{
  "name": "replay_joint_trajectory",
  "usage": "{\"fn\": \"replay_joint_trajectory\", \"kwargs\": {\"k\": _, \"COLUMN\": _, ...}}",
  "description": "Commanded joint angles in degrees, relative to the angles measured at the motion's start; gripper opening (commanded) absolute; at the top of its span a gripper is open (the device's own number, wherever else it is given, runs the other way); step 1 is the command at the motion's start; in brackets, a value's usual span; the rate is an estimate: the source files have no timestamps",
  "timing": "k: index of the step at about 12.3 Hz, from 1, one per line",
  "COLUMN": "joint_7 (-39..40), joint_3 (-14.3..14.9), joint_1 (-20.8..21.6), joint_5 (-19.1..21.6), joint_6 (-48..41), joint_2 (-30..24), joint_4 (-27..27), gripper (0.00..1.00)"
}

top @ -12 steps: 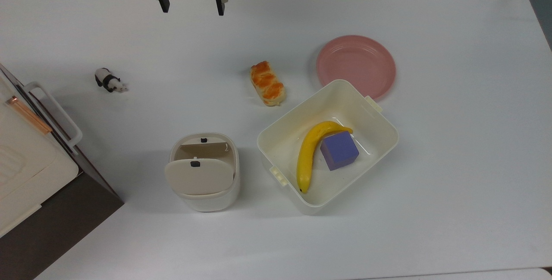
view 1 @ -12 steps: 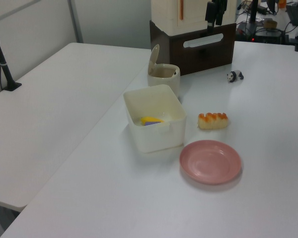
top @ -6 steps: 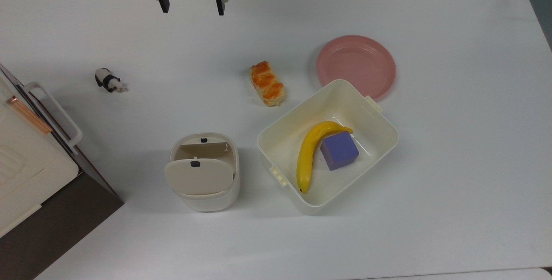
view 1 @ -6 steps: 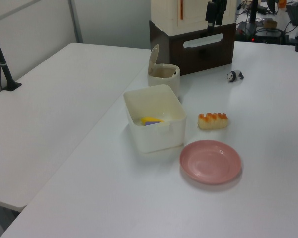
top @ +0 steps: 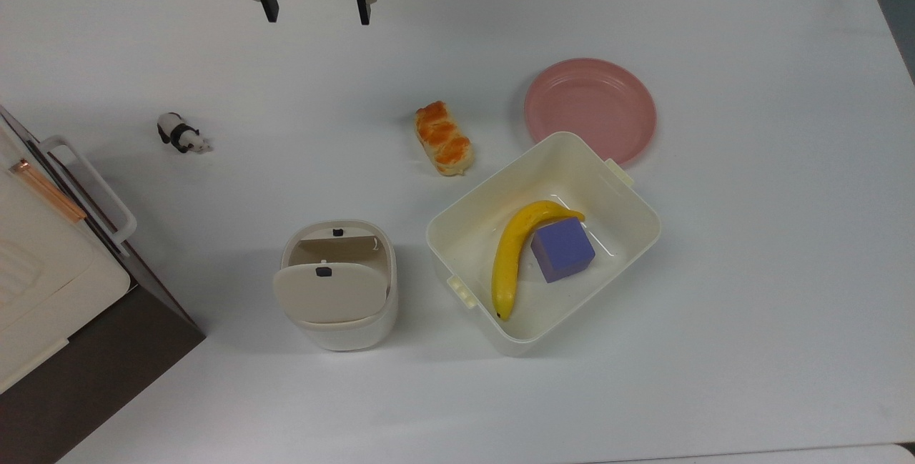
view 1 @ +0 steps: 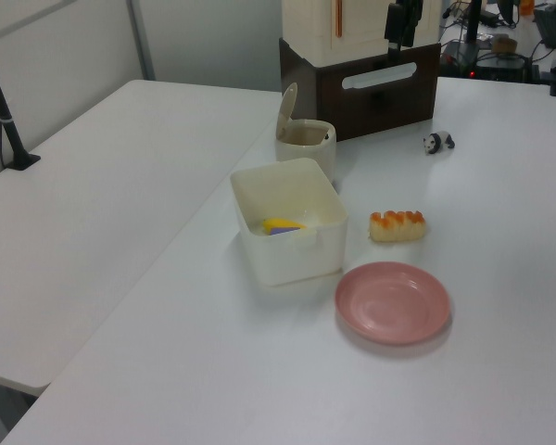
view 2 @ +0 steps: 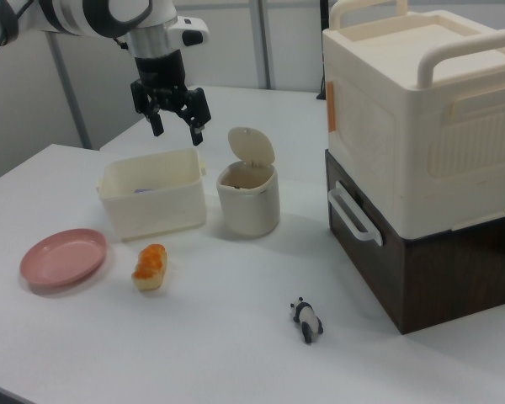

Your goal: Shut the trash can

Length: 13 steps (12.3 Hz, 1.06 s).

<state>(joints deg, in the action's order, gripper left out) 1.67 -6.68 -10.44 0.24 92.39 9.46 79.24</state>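
Over the last second my gripper has held still; nothing on the table has shifted. Its two black fingers are spread wide with nothing between them. It hangs in the air well apart from the trash can, so I judge the closing has not begun: I have yet to bring the arm across to the bin.

The trash can stands near the top view's lower left, just beside the cream tub. Its hinged lid is raised, tilted back on its hinge, leaving the mouth open. From the left view the lid looks close to upright, though I cannot be sure of the angle.

The surface is a plain white table. The tub holds a banana and a purple cube. A pink plate, a bread roll and a small toy panda lie on the table. A big white-and-brown appliance stands at the table's edge. Beyond are pale walls and more white tables.
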Motion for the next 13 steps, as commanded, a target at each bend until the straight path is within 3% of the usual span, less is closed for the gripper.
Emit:
{"fn": "replay_joint_trajectory", "kwargs": {"k": 1, "joint_7": 1.67, "joint_3": 1.4, "joint_1": 1.12, "joint_5": -0.41, "joint_6": 1.82, "joint_2": -1.29, "joint_4": 2.59, "gripper": 1.0}}
{"fn": "replay_joint_trajectory", "kwargs": {"k": 13, "joint_7": 3.08, "joint_3": 1.32, "joint_1": 1.12, "joint_5": -0.41, "joint_6": 2.44, "joint_2": -0.67, "joint_4": 2.5, "gripper": 1.0}}
